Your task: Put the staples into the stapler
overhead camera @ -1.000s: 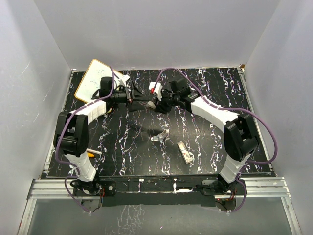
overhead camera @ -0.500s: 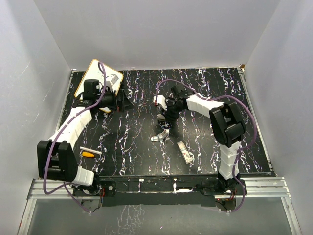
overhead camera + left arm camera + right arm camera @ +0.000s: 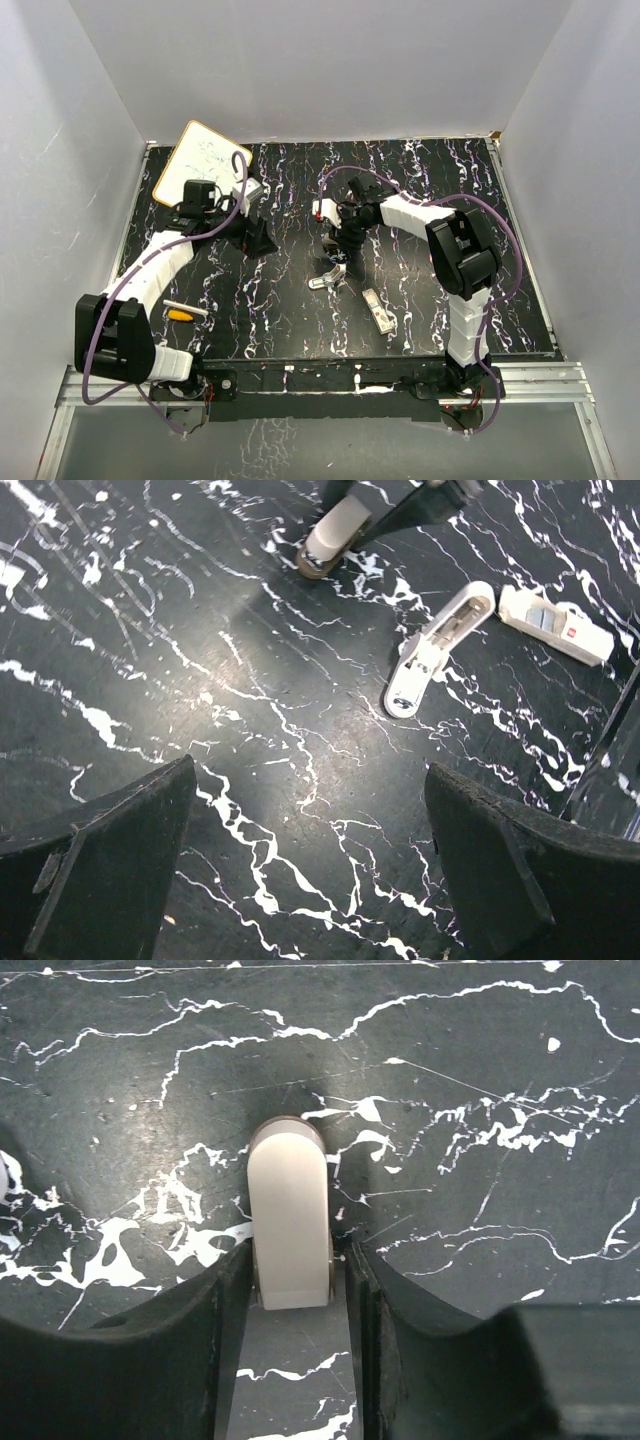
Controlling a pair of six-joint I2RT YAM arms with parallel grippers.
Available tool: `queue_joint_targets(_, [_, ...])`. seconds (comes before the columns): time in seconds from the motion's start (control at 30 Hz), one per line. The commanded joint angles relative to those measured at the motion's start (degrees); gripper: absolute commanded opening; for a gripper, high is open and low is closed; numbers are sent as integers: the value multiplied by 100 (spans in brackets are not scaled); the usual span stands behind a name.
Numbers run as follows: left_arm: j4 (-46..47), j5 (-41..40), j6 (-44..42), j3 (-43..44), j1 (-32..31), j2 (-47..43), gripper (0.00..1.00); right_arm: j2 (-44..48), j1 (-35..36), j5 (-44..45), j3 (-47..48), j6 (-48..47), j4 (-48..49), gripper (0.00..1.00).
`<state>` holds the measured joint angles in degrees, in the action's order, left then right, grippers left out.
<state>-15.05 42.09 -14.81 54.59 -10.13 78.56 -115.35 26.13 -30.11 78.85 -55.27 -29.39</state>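
My right gripper (image 3: 345,245) points down at the table's middle. It is opening around a whitish, round-ended stapler (image 3: 290,1215), whose far end is at the black tabletop; the stapler also shows in the left wrist view (image 3: 335,535). A white open part with a silvery channel (image 3: 328,278) lies just in front of it and also shows in the left wrist view (image 3: 435,645). The whitish staple box (image 3: 380,312) lies nearer right, and the left wrist view (image 3: 555,625) shows it too. My left gripper (image 3: 255,240) is open and empty, over bare table (image 3: 308,780), left of these.
A wood-framed whiteboard (image 3: 200,160) leans at the back left corner. A white stick (image 3: 183,312) and an orange object lie at the near left. White walls close in the table on three sides.
My right gripper came down from the back centre toward the table with the stapler in it. My left gripper drew away from it to the left, then moved a little forward.
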Motion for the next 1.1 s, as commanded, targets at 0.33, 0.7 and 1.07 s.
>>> queue_joint_targets(0.33, [292, 280, -1559, -438, -1168, -45, 91, 667, -548, -416, -303, 529, 157, 79])
queue_joint_targets(0.7, [1289, -7, -2551, -1037, -1898, 793, 78, 2046, -635, -1625, -1406, 2126, 161, 54])
queue_joint_targets(1.07, [2625, -393, -2801, -1546, -2425, 1214, 68, 2021, -513, -1957, -2023, 2697, 745, 47])
